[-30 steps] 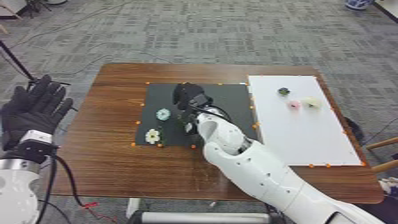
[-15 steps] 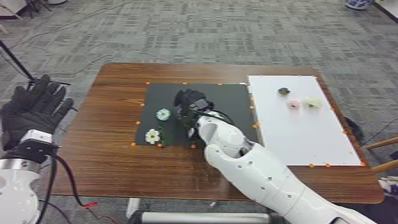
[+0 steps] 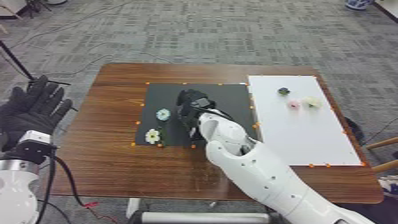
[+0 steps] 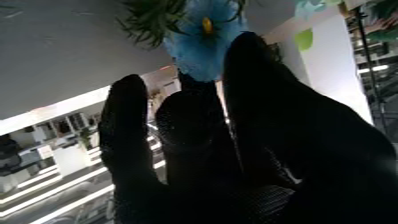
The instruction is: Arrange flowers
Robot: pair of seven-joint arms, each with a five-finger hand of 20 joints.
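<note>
Clearly, wrist view, blue flower point(image 4: 197, 47), yellow centre point(image 4: 208, 26)

Floor point(image 3: 222, 37): grey carpet, woven-looking pattern of short light and dark streaks, running far back in the head view. Thin dark cables point(image 3: 87, 18) trail across it, left side. Brown wooden table point(image 3: 99, 145) stands on the carpet, grain visible, corners rounded. Far right, a blue-and-white vessel point(image 3: 358, 4), cut by the view's edge. Near right edge, pale wooden bars point(image 3: 384, 143), likely a chair. Far left, dark furniture legs point(image 3: 34, 7), thin. Black pole point(image 3: 13, 57) at left, slanting. Right wrist view: long white light strips point(image 4: 53, 185), bright, roughly parallel; pale boxy shapes point(image 4: 71, 161) among them, too blurred to name.
</note>
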